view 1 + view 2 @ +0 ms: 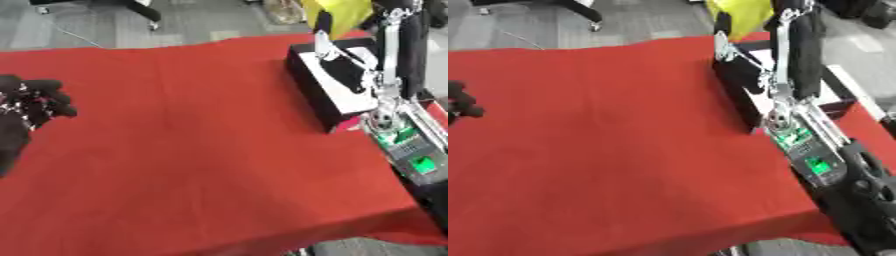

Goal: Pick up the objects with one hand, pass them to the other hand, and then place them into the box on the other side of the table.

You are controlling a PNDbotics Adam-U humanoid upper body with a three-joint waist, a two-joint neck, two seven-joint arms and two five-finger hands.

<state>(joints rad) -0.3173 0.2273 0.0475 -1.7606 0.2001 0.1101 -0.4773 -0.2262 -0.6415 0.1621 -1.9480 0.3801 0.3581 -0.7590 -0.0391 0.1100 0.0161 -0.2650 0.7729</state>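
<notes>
A black box (311, 95) with a white inside stands at the right side of the red table (192, 140). My right arm reaches up along the right edge, and my right hand (325, 24) hangs over the far end of the box. Its fingers are curled on a yellow object (339, 11), which the picture's top edge partly cuts off. Above the table's left edge is my left hand (33, 102), open, with nothing in it.
A small pink part of the box's near side shows. Grey floor and a black chair base (144, 11) lie beyond the far edge. The table's front edge (262, 242) runs along the bottom.
</notes>
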